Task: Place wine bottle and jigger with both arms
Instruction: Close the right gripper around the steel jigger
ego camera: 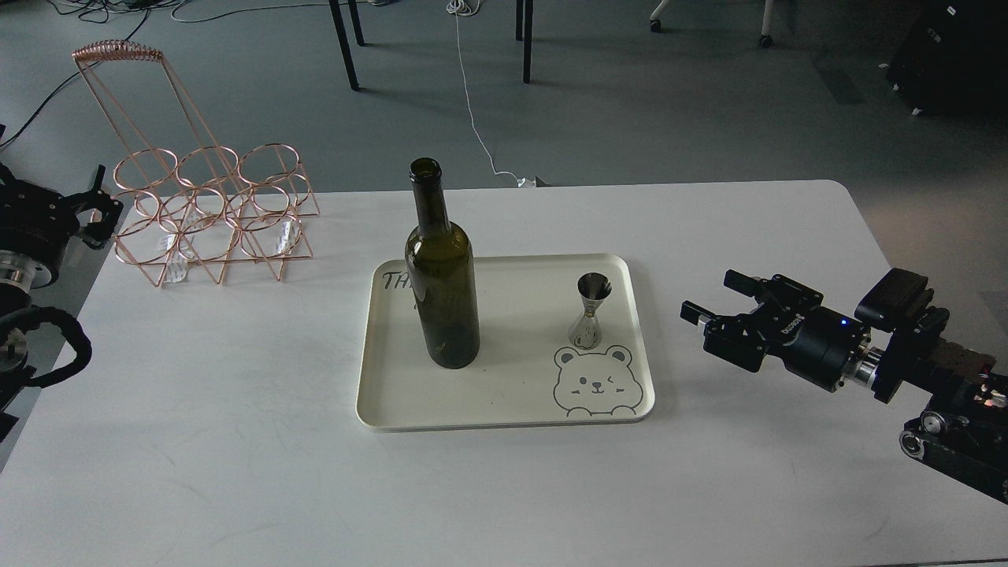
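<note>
The dark green wine bottle stands upright on the left half of a cream tray. The small silver jigger stands upright on the tray's right side, just above a bear drawing. My right gripper is open and empty, low over the table to the right of the tray, its fingers pointing left toward the jigger with a clear gap between them. My left gripper is at the far left edge beside the wire rack, far from the bottle, seen small and dark.
A copper wire bottle rack with a tall handle stands at the table's back left. The white table ends at the front and right near my right arm. Chair legs and cables lie on the floor behind.
</note>
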`<action>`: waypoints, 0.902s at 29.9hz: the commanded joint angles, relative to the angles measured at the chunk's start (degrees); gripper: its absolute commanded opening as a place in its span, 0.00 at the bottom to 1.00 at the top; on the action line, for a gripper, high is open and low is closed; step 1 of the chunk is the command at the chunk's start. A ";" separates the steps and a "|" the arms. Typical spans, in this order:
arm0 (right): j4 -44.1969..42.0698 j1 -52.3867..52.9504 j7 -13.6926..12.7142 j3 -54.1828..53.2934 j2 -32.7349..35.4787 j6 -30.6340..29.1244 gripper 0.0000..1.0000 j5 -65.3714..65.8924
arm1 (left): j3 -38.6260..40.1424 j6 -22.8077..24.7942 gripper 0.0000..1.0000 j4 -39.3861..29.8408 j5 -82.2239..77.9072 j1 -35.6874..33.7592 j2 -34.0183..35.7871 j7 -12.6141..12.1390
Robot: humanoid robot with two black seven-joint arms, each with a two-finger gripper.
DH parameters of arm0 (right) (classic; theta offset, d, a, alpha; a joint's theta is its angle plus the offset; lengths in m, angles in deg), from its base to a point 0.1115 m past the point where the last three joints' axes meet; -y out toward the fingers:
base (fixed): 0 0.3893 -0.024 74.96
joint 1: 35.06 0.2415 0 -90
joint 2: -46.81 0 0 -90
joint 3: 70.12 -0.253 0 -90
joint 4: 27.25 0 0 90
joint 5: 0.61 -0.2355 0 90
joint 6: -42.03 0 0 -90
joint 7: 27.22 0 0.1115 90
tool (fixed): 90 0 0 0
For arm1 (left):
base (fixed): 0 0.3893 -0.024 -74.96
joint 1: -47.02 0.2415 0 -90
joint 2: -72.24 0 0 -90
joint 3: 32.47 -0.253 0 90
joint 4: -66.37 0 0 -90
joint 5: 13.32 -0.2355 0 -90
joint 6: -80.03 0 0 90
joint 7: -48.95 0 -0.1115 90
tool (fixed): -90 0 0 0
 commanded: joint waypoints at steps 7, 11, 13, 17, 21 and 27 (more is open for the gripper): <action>-10.03 2.48 0.00 2.39 -11.90 0.95 0.81 4.86 | 0.00 0.00 0.98 0.09 -0.10 -0.50 0.11 0.00; -14.51 4.50 0.00 2.48 -16.47 0.95 0.78 4.86 | 0.00 0.00 0.98 0.09 -0.01 -0.50 0.37 0.00; -16.19 4.94 0.00 3.35 -18.32 1.04 0.77 4.94 | 0.09 0.00 0.98 0.09 -0.01 -0.50 0.37 0.00; -19.44 7.05 0.00 6.78 -20.78 2.44 0.71 4.94 | 0.09 0.00 0.98 0.09 -0.01 -0.50 0.46 0.00; -22.34 7.75 0.00 8.28 -23.16 2.85 0.69 4.94 | 0.09 0.00 0.98 0.09 -0.01 -0.50 0.46 0.09; -23.58 7.40 0.00 8.54 -24.66 2.85 0.66 4.94 | 0.09 0.00 0.98 0.09 -0.01 -0.59 0.46 0.09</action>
